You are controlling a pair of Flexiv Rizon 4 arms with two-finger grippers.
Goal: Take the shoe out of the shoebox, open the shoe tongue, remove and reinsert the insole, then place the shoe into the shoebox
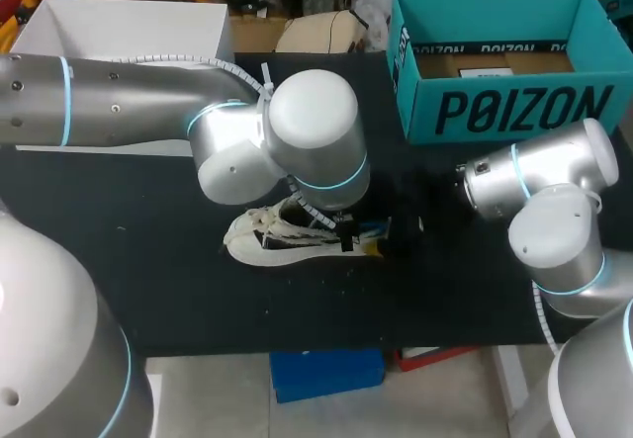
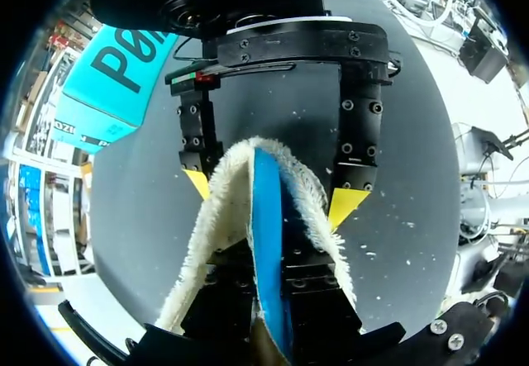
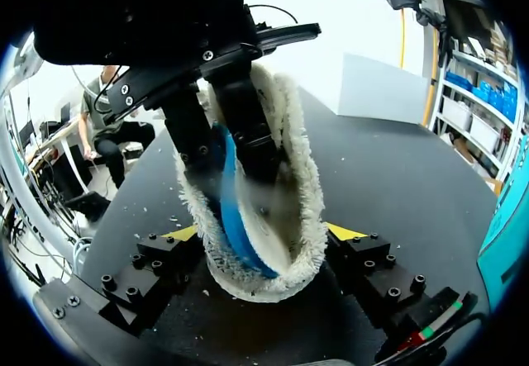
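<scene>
A cream lace-up shoe (image 1: 272,240) lies mid-worktop (image 1: 148,260), well apart from the shoebox (image 1: 499,102). The shoebox is teal and stands open and upright at the far right corner. The insole (image 3: 273,242), thin with a blue face, is inside the shoe's fleecy cream opening, pinched in the left gripper (image 3: 231,176)

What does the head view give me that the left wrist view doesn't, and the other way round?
Head only: the shoe lying on the table, partly under my left arm, outside the shoebox. Left wrist only: a clear look at the insole, thin with a blue side, the right gripper straddling the shoe's fleecy opening. Both: the teal shoebox and the dark table.
</scene>
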